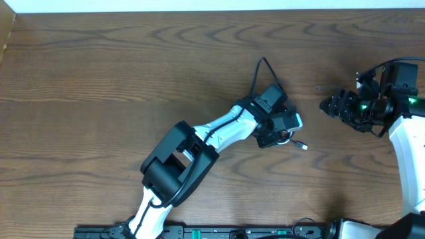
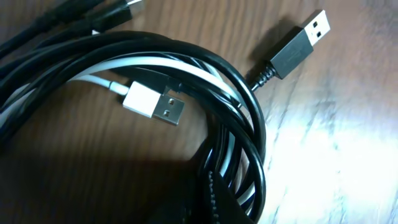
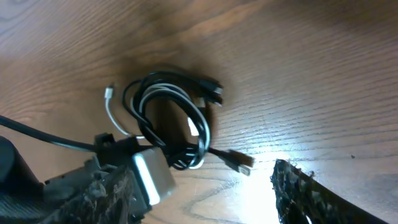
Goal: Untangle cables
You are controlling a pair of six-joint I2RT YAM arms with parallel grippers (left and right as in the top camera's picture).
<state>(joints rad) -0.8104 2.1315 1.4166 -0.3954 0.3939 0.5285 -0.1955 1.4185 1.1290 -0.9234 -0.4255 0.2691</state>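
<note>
At the table's (image 1: pixel 133 66) middle, our left jaws are clamped on the coiled cables (image 2: pixel 205 62). The black plug (image 3: pixel 239 163) sticks out toward four o'clock, the side nearer our right jaws, which stand apart and empty at three o'clock.

White curved shell on left arm (image 1: pixel 226 126), with boxy black joint housings (image 1: pixel 174 162) and thin black cable (image 1: pixel 216 131) along the link. Black wire loop (image 1: pixel 260 70) at its wrist. White shell on right arm (image 1: pixel 406 136) too; black wrist block (image 1: pixel 372 99) lit by 2 green lights (image 1: pixel 363 105). Dark, rough, pitted fingers (image 3: pixel 305 193) on right gripper (image 1: pixel 327 105). Black base rail (image 1: pixel 265 232) with small green mark.
</note>
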